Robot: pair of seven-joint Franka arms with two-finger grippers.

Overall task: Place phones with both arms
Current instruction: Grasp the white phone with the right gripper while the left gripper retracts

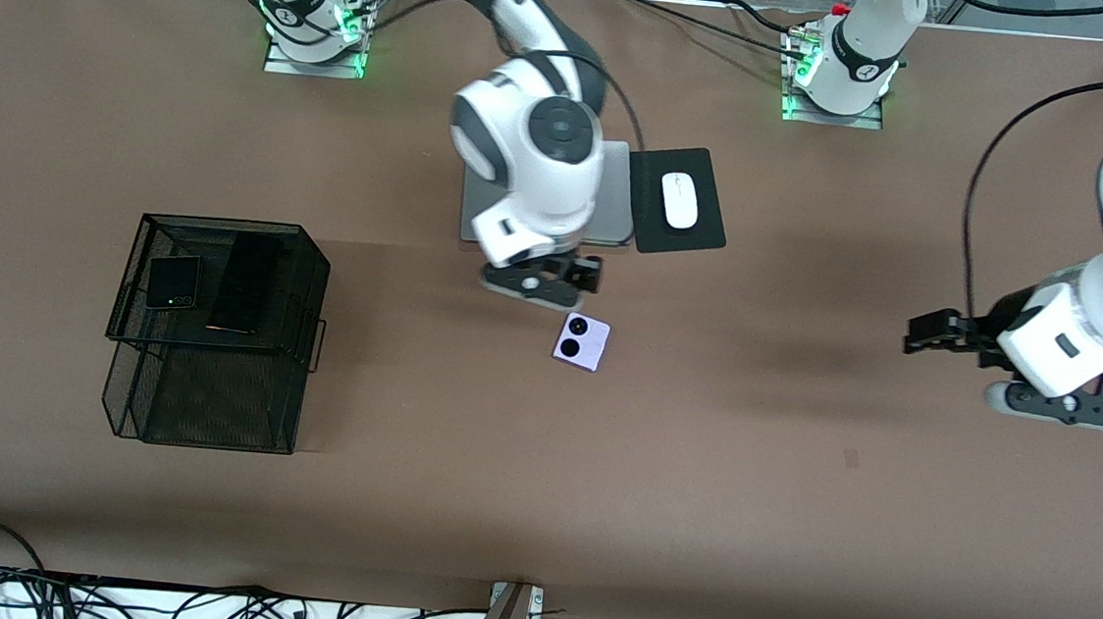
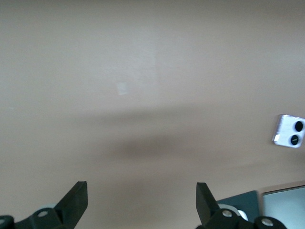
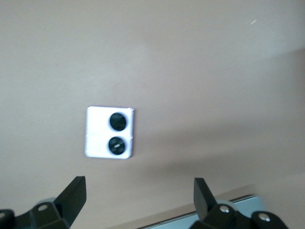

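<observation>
Brown tabletop [image 1: 696,478] — no legible writing. My right gripper [image 3: 138,195], fingers apart, hovers at the lavender phone's [image 1: 581,340] 11 o'clock; my left gripper [image 2: 142,202] moves, fingers apart; two black phones [image 1: 219,283] lie in the mesh basket [image 1: 209,410].

The lavender phone [image 1: 581,340] lay flat on the table — the squarish black phone [image 1: 172,282] and slim black slab [image 1: 244,283] sat in the basket [image 1: 210,401].

Rt wrist cam: you had the white-lavender phone [image 3: 109,132] lying flat on the brown table [image 3: 214,71].
Your right gripper [image 3: 138,198] hung over bare tabletop w/ both black fingers [image 3: 74,195] spread wide, nothing btwn them; phone sat apart from the tips, its two black circles facing up, and a silver laptop [image 3: 243,210] edge showed by one finger.
</observation>
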